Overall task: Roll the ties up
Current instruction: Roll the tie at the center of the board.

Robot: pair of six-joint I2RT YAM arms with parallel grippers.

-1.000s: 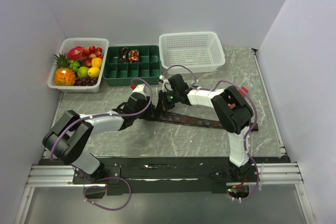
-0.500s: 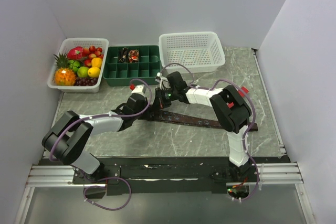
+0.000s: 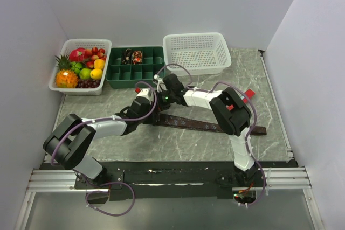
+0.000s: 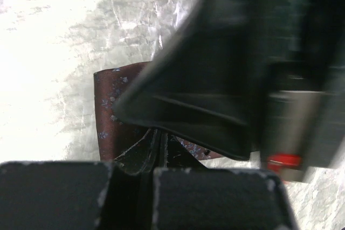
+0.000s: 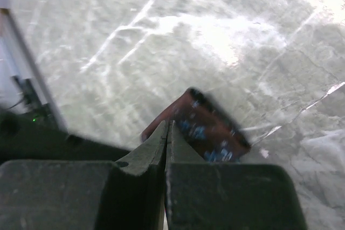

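We see a long dark brown cloth necktie (image 3: 214, 126) lying on the grey marble-look table (image 3: 178, 146). It runs from the middle of the table off to the right. Its right end lies close to the table's right edge. Both arms reach in and meet over its left end.

The left gripper (image 4: 158, 143) has its two black fingers pressed tight together, with no gap. The tips sit right on the brown cloth, and the cloth goes in under them, so they pinch the tie. In the left wrist view the cloth has tiny pale blue dots, and its short edge looks turned up a little. A big blurry black part of the other arm fills the right side of that view.

The right gripper (image 5: 166, 133) is closed tight too. A short bit of the tie pokes out just past its tips, reddish brown with blue dots. It looks pinched there, but that bit is blurry.

At the back of the table stand three things in a row. On the left is a white plastic basket (image 3: 61, 87) full of fruit. In the middle is a dark green tray (image 3: 153, 69) with many small square pockets. Small dark bundles (image 3: 132, 56) with red bits lie in two back pockets, too small for us to tell more. On the right is a white mesh basket (image 3: 197, 52).
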